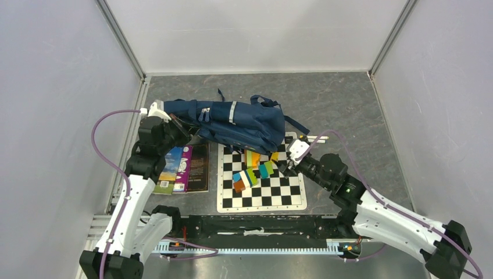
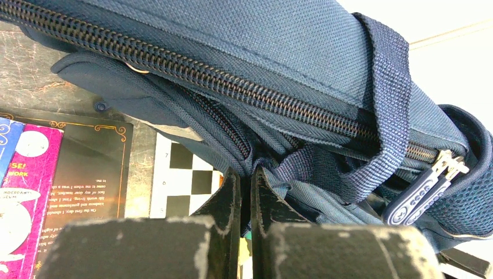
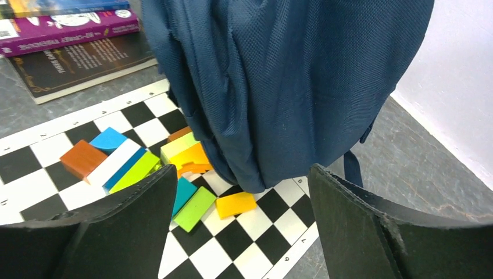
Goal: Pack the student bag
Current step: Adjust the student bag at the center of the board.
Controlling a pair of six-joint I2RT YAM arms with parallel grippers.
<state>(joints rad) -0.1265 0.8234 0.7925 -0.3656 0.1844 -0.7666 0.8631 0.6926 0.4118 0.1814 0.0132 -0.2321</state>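
Left claw (image 2: 245,174) is pinched shut on navy fabric of the student bag (image 1: 232,122), which stretches across the grey worktop (image 1: 343,104), its right end over a chessboard (image 1: 273,195). Right claw (image 3: 243,170) gapes wide, holding nothing, facing the bag above coloured blocks (image 1: 251,171).

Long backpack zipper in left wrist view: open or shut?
Shut where visible: the zipper teeth mesh along the backpack, pull at the end.

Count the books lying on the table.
3, overlapping left of the chessboard: blue-yellow book leftmost, purple book in the middle, dark book nearest the board. Others may be hidden under the student bag.
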